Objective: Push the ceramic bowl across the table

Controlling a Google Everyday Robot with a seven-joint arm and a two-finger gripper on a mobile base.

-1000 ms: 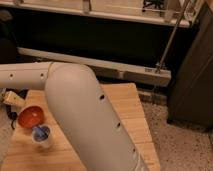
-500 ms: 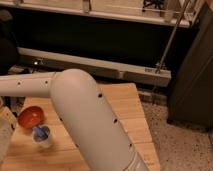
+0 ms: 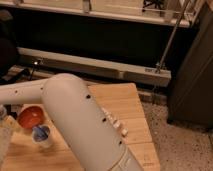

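The ceramic bowl (image 3: 31,117), small, round and glossy orange-red, sits on the left part of the light wooden table (image 3: 127,102). A clear cup with blue contents (image 3: 42,136) stands just in front and to the right of the bowl. My white arm (image 3: 85,125) sweeps from the lower middle up and to the left, hiding much of the tabletop. My gripper (image 3: 4,120) is at the left edge of the view, close beside the bowl's left side and mostly cut off.
A few small white pieces (image 3: 118,126) lie on the table by the arm. A small logo mark (image 3: 146,161) is at the table's near right corner. Speckled floor (image 3: 180,145) lies to the right, and a dark cabinet with a metal rail (image 3: 100,65) stands behind.
My arm has swung down and to the left, bringing the gripper lower beside the bowl. The bowl and the cup have not visibly moved.
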